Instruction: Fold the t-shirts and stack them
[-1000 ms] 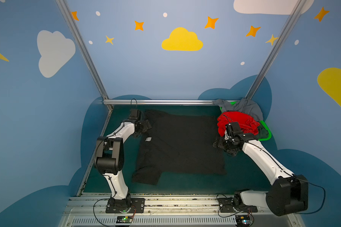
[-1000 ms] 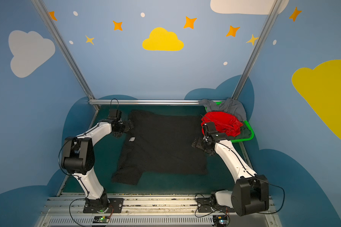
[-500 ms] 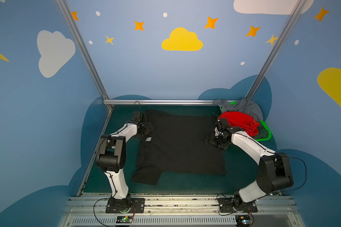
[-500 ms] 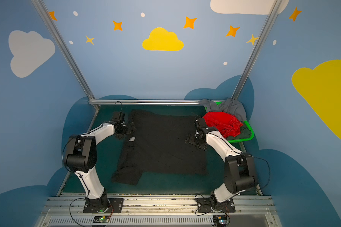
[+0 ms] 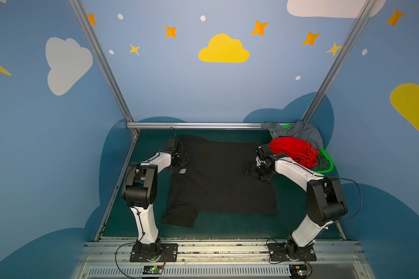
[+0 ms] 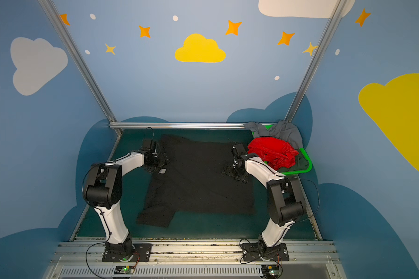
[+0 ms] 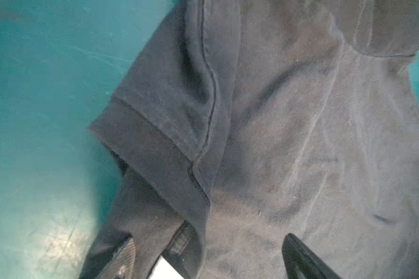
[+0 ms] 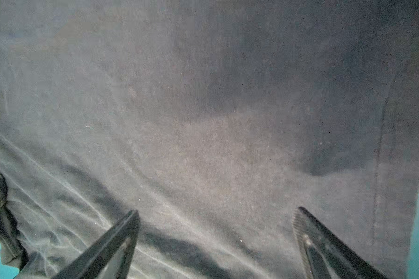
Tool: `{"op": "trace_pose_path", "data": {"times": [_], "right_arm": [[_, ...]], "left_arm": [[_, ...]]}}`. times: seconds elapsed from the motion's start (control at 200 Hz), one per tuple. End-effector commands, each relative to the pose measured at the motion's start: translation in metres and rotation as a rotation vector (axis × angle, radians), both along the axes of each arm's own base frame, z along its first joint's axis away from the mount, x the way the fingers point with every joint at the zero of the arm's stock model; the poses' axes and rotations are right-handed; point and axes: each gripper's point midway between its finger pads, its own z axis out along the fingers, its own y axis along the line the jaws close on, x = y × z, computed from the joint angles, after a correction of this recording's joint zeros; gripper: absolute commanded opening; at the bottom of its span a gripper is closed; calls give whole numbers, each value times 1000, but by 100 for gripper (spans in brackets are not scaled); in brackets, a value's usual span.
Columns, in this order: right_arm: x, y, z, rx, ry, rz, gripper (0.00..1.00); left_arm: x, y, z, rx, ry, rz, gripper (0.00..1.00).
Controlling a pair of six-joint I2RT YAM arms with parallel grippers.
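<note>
A black t-shirt (image 5: 220,183) (image 6: 198,183) lies spread flat on the green table, its white neck label (image 5: 182,171) at the left edge. My left gripper (image 5: 179,161) (image 7: 209,238) sits low over the collar with its jaws wide apart, the collar and label (image 7: 166,269) between them. My right gripper (image 5: 254,172) (image 8: 217,211) is open just above the shirt's right part, with only flat cloth between its fingers. The red t-shirt (image 5: 293,151), the grey one (image 5: 300,132) and the dark green one (image 5: 323,163) lie heaped at the back right.
A bright green basket (image 5: 328,169) holds the heap at the back right corner. A metal rail (image 5: 194,125) runs along the back edge. Bare green table (image 5: 228,227) shows in front of the black shirt. The arm bases stand on the front rail.
My right gripper has moved left from beside the basket onto the black shirt's right part. My left gripper has shifted a little toward the collar and label.
</note>
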Motion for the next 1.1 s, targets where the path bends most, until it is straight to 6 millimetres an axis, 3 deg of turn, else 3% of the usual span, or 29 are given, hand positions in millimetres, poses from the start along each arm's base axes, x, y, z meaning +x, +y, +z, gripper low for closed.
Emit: {"op": "trace_pose_path", "data": {"times": [0.0, 0.32, 0.596, 0.866, 0.961, 1.096], "right_arm": [[5, 3, 6, 6, -13, -4, 96], [2, -3, 5, -22, -6, 0, 96], [0, -10, 2, -42, -4, -2, 96], [-1, -19, -13, -83, 30, -8, 96], [-1, -21, -20, -93, 47, -9, 96], [-1, -24, -27, -97, 67, -11, 96]], "left_arm": [[-2, 1, -14, 12, 36, -9, 87], [4, 5, -28, 41, 96, -5, 53], [9, 17, -32, 63, 129, 12, 36], [7, 35, -23, 73, 122, 49, 33], [8, 41, -20, 68, 113, 58, 19], [13, 45, -22, 47, 120, 53, 11]]}}
